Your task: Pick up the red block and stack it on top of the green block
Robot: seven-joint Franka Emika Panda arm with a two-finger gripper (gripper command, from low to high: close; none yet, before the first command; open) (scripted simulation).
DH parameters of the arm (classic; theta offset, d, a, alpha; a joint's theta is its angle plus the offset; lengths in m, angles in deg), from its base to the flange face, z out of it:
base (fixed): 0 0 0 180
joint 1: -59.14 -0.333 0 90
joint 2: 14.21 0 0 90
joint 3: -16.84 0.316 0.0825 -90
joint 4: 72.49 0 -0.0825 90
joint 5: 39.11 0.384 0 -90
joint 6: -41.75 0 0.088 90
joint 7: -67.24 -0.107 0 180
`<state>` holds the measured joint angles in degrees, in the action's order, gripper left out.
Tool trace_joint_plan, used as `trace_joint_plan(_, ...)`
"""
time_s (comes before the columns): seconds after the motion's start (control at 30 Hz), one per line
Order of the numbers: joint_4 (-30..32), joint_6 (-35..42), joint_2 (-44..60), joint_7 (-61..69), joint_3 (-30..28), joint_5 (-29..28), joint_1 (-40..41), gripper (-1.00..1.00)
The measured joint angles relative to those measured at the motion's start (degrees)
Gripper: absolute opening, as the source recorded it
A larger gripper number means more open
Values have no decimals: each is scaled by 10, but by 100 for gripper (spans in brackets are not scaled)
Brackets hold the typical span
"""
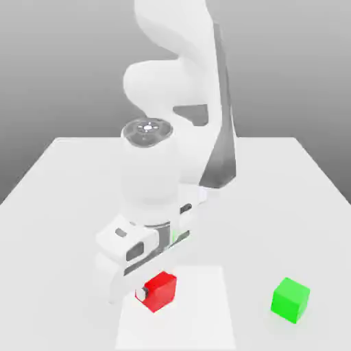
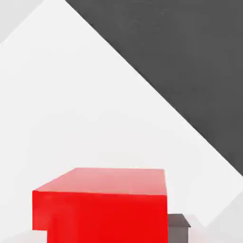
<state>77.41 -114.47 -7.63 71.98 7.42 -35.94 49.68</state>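
nearest the hand's camera is the red block, looming large in the hand view, with the gripper down at it in the exterior view. by size, the pale table comes first, running out behind everything; then the white arm, bent forward over it with its hand low and slanted; then the bright white patch, with the red block over it, toward its exterior view's left side. last comes the green block, standing apart on the table toward the exterior view's right, nothing on top of it. whether the fingers are spread or pinching the red block, i cannot tell from here. the step in hand, i judge, is securing the red block; the stacking itself is undone. what comes next calls for a firm, centred hold, then a straight lift high enough to clear the green block's top, a sideways carry, and a level, slow lowering with faces lined up. a crooked hold could leave the red block tipping off.
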Motion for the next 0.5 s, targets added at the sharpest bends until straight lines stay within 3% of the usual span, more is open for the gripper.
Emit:
trace_joint_plan(0.23,-37,52,-16,-143,95,-29,-170,-100)
trace_joint_plan(0.37,-46,-9,53,-163,100,-34,-179,-100)
trace_joint_plan(0.4,-47,-23,69,-164,100,-35,-180,100)
trace_joint_plan(0.5,-47,-23,69,-164,100,-35,-180,100)
